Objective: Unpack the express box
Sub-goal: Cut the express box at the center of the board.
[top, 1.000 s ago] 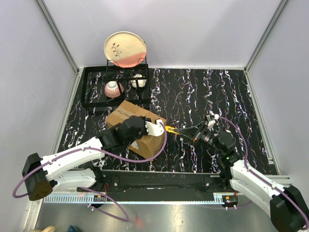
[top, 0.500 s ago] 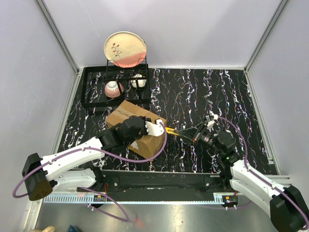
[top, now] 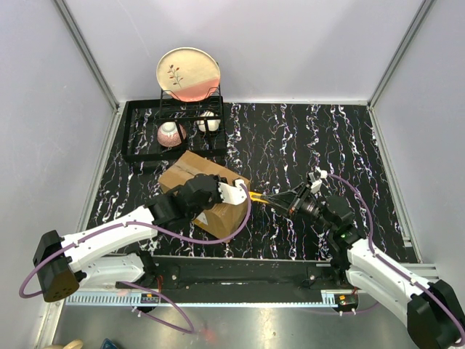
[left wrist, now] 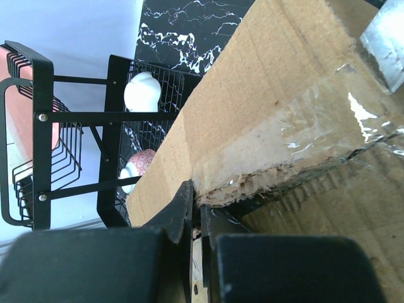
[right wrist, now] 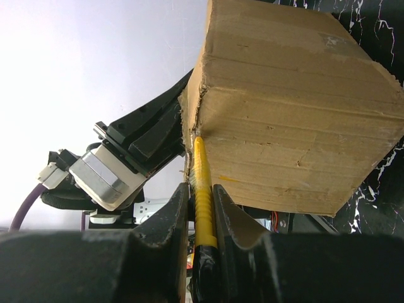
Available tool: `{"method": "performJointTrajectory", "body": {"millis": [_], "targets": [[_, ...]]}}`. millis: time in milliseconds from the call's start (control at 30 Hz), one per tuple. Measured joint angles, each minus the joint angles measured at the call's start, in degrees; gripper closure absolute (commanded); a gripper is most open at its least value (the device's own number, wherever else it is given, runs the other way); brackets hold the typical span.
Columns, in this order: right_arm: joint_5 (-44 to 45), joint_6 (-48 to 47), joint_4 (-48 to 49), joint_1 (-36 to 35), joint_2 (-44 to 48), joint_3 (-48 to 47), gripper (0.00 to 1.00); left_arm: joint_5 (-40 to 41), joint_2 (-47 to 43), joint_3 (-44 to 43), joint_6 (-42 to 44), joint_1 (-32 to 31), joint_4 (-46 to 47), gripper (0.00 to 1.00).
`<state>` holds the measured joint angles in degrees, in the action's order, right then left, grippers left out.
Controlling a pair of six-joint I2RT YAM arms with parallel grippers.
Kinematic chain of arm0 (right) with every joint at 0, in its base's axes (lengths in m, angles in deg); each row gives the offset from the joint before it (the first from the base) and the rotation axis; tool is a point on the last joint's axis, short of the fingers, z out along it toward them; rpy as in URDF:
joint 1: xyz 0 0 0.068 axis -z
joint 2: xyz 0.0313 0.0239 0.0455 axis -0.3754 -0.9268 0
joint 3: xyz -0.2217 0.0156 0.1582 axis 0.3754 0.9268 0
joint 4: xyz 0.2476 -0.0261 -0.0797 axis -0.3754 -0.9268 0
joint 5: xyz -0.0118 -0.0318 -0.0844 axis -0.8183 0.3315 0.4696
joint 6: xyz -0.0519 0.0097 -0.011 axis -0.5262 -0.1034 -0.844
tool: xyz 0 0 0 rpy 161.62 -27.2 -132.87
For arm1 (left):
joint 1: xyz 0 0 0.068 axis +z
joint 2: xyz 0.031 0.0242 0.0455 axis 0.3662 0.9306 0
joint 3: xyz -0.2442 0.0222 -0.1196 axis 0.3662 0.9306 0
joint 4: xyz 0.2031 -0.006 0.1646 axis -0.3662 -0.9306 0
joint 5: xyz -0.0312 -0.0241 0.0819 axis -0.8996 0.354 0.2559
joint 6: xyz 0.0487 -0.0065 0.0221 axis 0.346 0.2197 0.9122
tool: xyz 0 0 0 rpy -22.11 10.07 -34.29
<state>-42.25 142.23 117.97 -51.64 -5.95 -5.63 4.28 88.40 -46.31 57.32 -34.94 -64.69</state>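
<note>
- Black marbled tabletop point(top: 305, 138) carries the express box point(top: 190, 171) front-left, just before the dish rack point(top: 142, 134).
- Our left gripper point(left wrist: 194, 197), fingers closed tight, sits at its torn taped flap, seemingly steadying it.
- Our right gripper point(right wrist: 202, 189) clamps a yellow tool point(right wrist: 201, 165), tip at the box's corner seam, likely to slit it.

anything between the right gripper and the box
Only the yellow tool that the right gripper holds: its tip meets the box at a corner seam. Nothing else visible stands between them.
</note>
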Motion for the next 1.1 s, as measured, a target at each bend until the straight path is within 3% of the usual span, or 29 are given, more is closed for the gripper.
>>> {"method": "performJointTrajectory", "body": {"millis": [867,1100], "targets": [[-0.98,-0.31,4.15,0.2,-5.27,-0.42,1.0,0.68,0.7,-0.13,-0.81,-1.01,-1.16,1.0],[0.81,-0.85,5.86,1.55,-8.68,-0.48,1.0,8.41,8.55,-9.16,-5.81,-7.5,-13.4,1.0]]}}
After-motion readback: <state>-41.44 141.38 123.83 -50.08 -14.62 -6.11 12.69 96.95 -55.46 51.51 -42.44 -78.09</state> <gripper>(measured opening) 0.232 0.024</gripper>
